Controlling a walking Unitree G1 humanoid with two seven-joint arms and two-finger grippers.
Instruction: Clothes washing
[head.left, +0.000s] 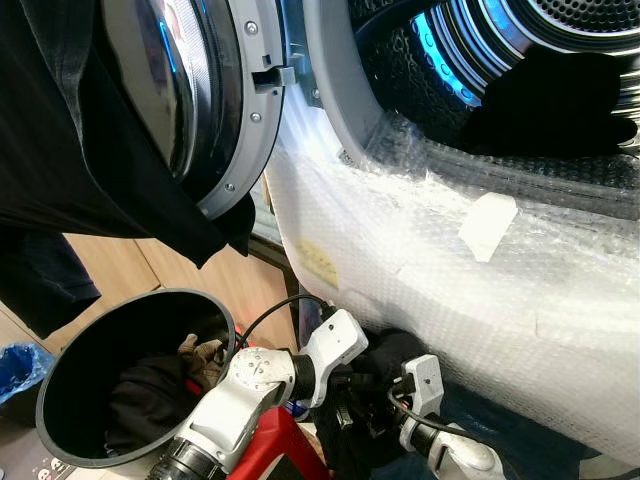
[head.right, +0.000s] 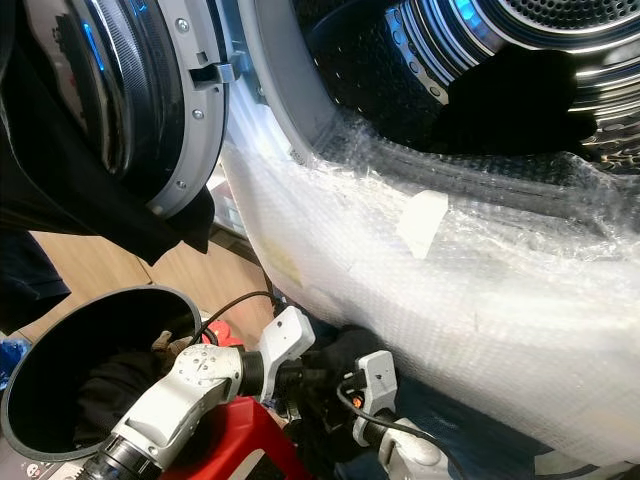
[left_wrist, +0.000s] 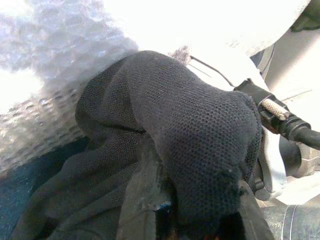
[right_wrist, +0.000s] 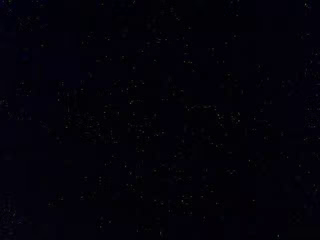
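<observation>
Front-loading washing machine (head.left: 470, 290) with its front wrapped in bubble wrap, door (head.left: 215, 100) swung open to the robot's left, drum (head.left: 520, 50) open with a dark garment (head.left: 555, 105) lying inside at the lower lip. Another black garment (head.left: 90, 150) hangs draped over the open door. Black laundry bucket (head.left: 60, 375) on the floor at lower left, dark clothes and a tan item inside. Both arms low in front of the machine, below the drum opening. Left gripper (head.left: 365, 378) reaches toward the machine's base and is buried in a black mesh cloth (left_wrist: 200, 135); in the left wrist view the cloth drapes over and around the fingers, bunched up against the bubble wrap, so it appears gripped, but the finger gap is hidden and how far open cannot be told. Right gripper (head.left: 395, 395) sits just beside the left one, touching the same dark bundle; its fingers are covered by cloth, opening cannot be told. Right wrist view is near black, nothing readable. Red object (head.left: 270, 445) under the left arm.
</observation>
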